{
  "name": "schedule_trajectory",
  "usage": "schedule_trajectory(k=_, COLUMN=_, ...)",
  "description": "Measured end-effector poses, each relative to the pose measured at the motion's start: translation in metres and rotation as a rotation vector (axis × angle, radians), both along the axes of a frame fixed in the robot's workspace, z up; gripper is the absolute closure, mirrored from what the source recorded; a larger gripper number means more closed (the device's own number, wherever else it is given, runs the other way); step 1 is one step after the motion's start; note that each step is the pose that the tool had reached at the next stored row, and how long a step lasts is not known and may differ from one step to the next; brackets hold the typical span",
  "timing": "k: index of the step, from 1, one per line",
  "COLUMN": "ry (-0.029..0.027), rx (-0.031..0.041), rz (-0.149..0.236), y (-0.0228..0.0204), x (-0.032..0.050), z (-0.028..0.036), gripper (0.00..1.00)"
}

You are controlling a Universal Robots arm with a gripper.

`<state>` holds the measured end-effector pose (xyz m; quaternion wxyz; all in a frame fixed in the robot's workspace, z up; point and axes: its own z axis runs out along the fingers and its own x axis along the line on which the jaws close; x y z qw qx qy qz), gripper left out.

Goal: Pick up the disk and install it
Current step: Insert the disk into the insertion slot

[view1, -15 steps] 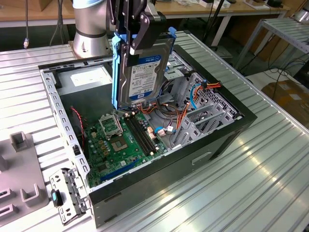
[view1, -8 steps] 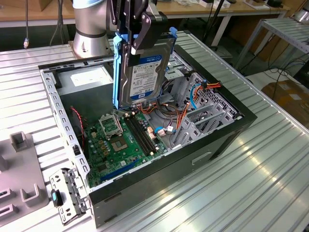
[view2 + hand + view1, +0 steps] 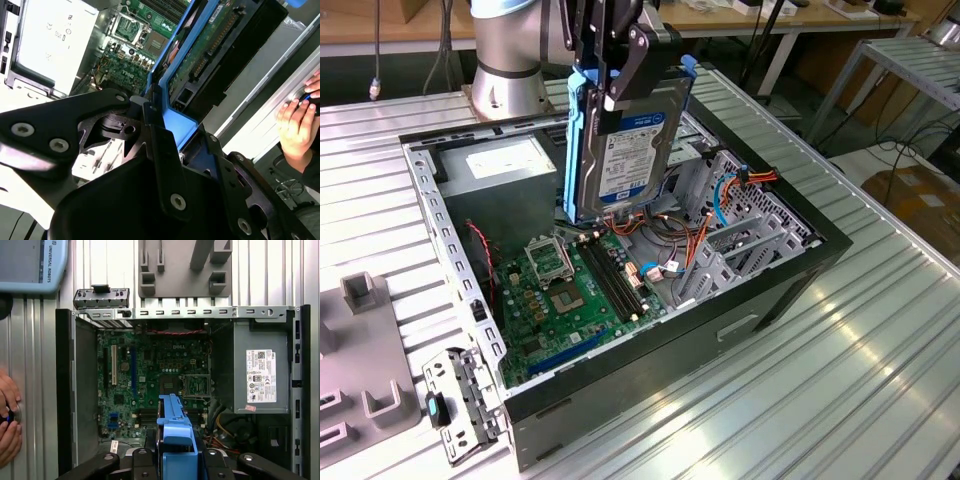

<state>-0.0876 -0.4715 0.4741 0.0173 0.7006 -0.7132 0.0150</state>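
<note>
I have the end effector point(image 3: 612, 72) pointing straight down over the open computer case point(image 3: 790, 275), its black fingers point(image 3: 638, 55) clamped on the upper end of the disk point(image 3: 628, 140). The disk hangs on end with its long side near vertical. Its labelled face is turned toward the exterior view's right, and its blue side rails point(image 3: 576, 140) run top to bottom. Its lower end sits low over the motherboard point(image 3: 555, 290), between the grey power supply point(image 3: 505, 165) and the metal drive cage point(image 3: 740, 235). I cannot tell whether it touches anything below. In the second wrist view the disk's green circuit-board side point(image 3: 215, 45) faces the camera. The first wrist view looks down along a blue rail point(image 3: 172, 432) into the case. The arm's base point(image 3: 505, 60) stands on the ribbed counter point(image 3: 840, 400) behind the case. A person's hand point(image 3: 295, 120) rests at the counter's edge.
</note>
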Motion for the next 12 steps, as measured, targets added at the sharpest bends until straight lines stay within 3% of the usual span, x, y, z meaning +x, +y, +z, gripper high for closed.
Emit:
schedule_trajectory(k=3, ry=0.0, rx=-0.0001, rz=0.0, y=-0.0014, x=0.0002, z=0.0, gripper=0.63)
schedule_trajectory(k=5, ry=0.0, rx=-0.0001, rz=0.0, y=-0.0046, x=0.0002, z=-0.0001, gripper=0.63)
schedule_trajectory(k=7, ry=-0.0001, rx=0.0001, rz=0.0, y=-0.0105, x=0.0002, z=-0.0002, gripper=0.63)
schedule_trajectory(k=9, ry=0.0, rx=0.0, rz=0.0, y=-0.0238, x=0.0015, z=-0.0005, gripper=0.63)
schedule_trajectory(k=12, ry=0.0, rx=-0.0016, rz=0.0, y=-0.0258, x=0.0098, z=-0.0017, gripper=0.63)
